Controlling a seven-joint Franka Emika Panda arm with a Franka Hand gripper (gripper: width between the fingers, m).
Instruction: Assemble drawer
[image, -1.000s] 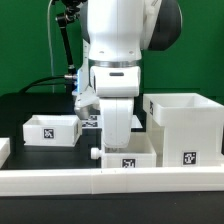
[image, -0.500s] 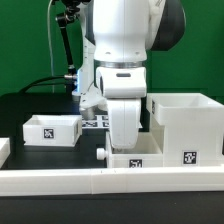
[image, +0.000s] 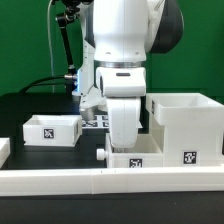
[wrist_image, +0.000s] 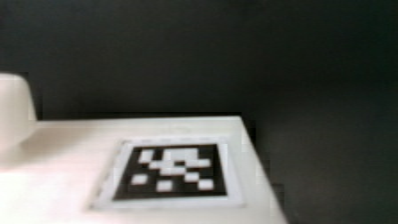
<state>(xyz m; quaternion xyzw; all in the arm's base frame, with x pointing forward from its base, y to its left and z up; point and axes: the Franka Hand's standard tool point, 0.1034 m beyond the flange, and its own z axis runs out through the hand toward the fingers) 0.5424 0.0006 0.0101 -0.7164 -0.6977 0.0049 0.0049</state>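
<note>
Bare black table is seen between the side tray, at the exterior view's left, and the middle tray. The middle tray is covered from above by the arm. On the exterior view's right it is hemmed by the tall housing. The front is barred by a long low rail. More open table is seen behind the side tray.

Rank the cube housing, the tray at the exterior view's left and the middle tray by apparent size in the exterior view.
1. Cube housing: clearly largest.
2-3. Left-side tray and middle tray: they look alike. The second is partly hidden by the arm, so I leave them unranked.
</note>
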